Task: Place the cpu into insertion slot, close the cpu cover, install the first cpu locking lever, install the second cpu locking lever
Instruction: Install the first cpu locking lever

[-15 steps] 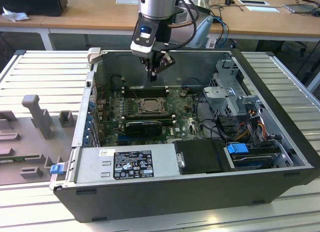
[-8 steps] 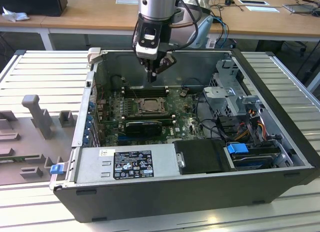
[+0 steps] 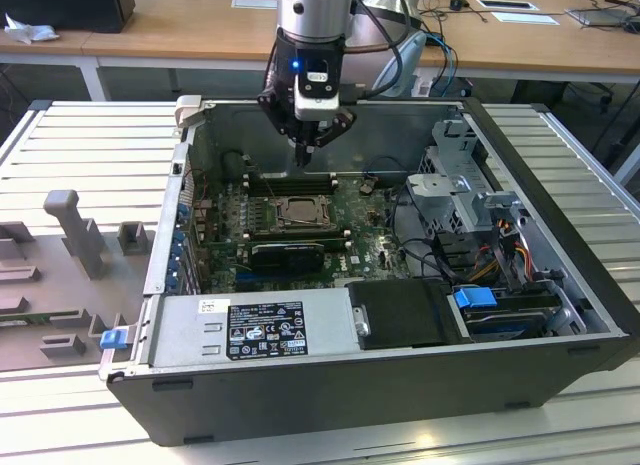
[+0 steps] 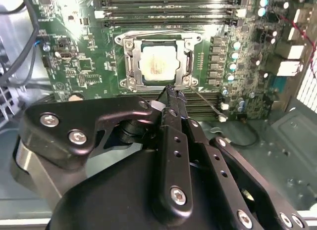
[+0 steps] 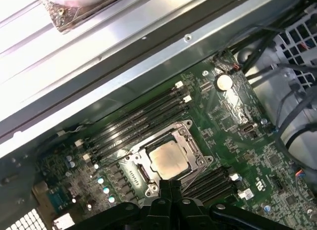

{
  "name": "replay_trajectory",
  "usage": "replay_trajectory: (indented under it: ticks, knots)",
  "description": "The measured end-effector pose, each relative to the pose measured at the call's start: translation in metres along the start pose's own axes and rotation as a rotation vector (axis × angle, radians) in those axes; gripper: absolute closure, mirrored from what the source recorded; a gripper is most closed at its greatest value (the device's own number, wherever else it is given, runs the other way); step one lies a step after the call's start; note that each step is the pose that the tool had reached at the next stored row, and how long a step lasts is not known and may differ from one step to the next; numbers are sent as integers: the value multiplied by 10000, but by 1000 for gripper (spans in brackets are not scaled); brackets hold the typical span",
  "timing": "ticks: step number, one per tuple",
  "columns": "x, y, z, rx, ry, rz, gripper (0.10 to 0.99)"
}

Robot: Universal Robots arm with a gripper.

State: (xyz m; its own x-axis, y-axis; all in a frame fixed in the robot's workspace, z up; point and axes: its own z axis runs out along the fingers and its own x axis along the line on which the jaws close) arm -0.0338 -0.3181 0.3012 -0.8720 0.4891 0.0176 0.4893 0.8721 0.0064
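Gripper (image 4: 171,94): fingers pressed together, holding nothing, poised just over the near edge of the insertion slot (image 4: 124,82). Cpu (image 4: 158,64): seated in that slot; cpu cover (image 4: 132,62) appears lowered, I think. Hazard I note: tips skidding sideways would scratch the motherboard (image 4: 84,67).

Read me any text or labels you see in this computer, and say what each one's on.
The black label on the power supply: too small to read.
The white sticker beside it: too small to read.
Markings on the cpu: too faint to read.
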Motion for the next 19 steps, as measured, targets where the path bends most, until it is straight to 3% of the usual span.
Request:
replay_trajectory:
  ticks: [11,19]
  knots:
    - [0,0,4,32,11,-1813,980]
    - [0,0,11,64,23,-3663,980]
